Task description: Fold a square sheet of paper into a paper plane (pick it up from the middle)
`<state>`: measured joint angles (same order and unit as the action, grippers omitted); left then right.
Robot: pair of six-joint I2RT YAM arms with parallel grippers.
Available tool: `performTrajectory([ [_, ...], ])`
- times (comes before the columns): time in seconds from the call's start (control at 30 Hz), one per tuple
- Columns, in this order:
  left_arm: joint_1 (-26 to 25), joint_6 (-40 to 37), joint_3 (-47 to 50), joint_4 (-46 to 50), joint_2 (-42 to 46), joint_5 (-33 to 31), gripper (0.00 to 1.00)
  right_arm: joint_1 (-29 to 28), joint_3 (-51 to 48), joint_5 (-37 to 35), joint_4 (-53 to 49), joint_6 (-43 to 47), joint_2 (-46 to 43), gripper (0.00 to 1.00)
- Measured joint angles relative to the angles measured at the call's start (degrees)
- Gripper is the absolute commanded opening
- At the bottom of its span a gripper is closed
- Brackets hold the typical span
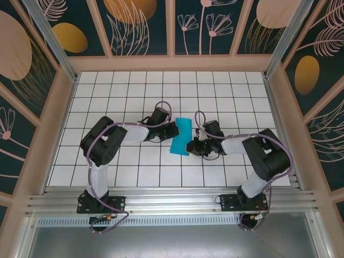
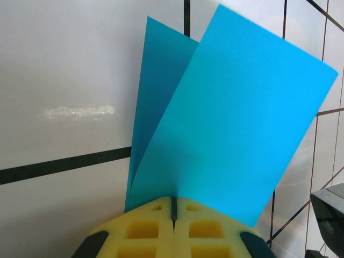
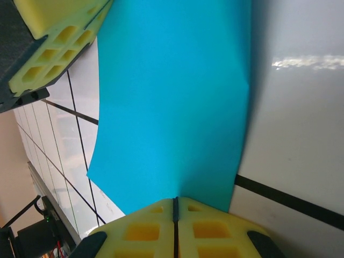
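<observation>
The folded teal-blue paper [image 1: 181,137] is at the middle of the white tiled worktop [image 1: 134,86], between the two arms. The left tool [image 2: 173,207] is clamped on its far-left edge and the right tool [image 3: 175,207] on its near-right edge.

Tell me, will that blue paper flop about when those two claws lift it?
Probably floppy: the square sheet of paper is thin, and its two folded layers splay apart above the left gripper. Likely very light: pinched at one edge by the right gripper, it only bows gently. It should crease easily, judging by the fold it carries.
</observation>
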<state>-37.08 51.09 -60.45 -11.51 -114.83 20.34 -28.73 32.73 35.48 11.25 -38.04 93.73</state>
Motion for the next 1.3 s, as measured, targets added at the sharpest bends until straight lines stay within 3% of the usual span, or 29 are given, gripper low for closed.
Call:
performTrajectory([
  [0.27,0.00,0.00,0.00,0.00,0.00,0.00,0.00,-0.26,-0.07,0.68,-0.79,-0.35,-4.72,0.10],
  [1.3,0.00,-0.50,-0.17,0.26,-0.04,-0.17,0.00,-0.85,-0.66,-0.96,-4.94,-0.39,-3.32,0.10],
])
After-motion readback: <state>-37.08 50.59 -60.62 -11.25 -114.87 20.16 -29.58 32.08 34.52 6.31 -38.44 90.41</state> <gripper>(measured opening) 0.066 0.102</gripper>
